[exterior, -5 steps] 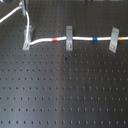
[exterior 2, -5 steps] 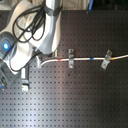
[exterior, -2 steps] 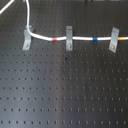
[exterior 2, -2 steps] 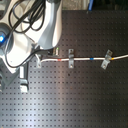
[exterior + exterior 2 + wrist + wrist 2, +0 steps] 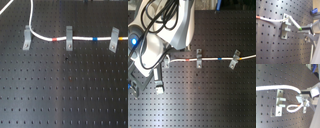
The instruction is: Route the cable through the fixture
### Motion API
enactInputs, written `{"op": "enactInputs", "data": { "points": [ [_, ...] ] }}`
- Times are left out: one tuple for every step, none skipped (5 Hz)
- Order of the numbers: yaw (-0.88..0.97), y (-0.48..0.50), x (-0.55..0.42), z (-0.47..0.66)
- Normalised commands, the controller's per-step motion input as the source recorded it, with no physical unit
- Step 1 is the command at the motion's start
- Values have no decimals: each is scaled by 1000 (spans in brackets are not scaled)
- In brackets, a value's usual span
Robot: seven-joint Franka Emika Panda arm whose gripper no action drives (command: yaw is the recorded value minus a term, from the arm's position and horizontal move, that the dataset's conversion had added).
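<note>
Black perforated worktop [image 5: 65, 95]. The robot arm [image 5: 173, 25] fills ten o'clock in the second exterior view. In the first exterior view, the white banded cable [image 5: 50, 38] already passes the three o'clock bracket [image 5: 114, 40] and the centre bracket [image 5: 68, 38]. Within the last second its free length has swung from eleven toward twelve o'clock. It now bends against the fixture [image 5: 26, 38] at nine o'clock, still outside its slot. The gripper [image 5: 302, 29] is clenched on the cable just beside that fixture. A slack loop [image 5: 293, 108] near the gripper could snag.
</note>
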Motion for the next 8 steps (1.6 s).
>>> {"op": "enactInputs", "data": {
  "points": [
    [-969, 69, -92, 123],
    [-994, 26, -44, 5],
    [-823, 0, -1, -66],
    [-723, -24, 59, -382],
    [-794, -34, 87, -373],
    [-723, -120, 70, -280],
    [-249, 10, -208, -1],
    [77, 221, -541, 280]
  ]
}}
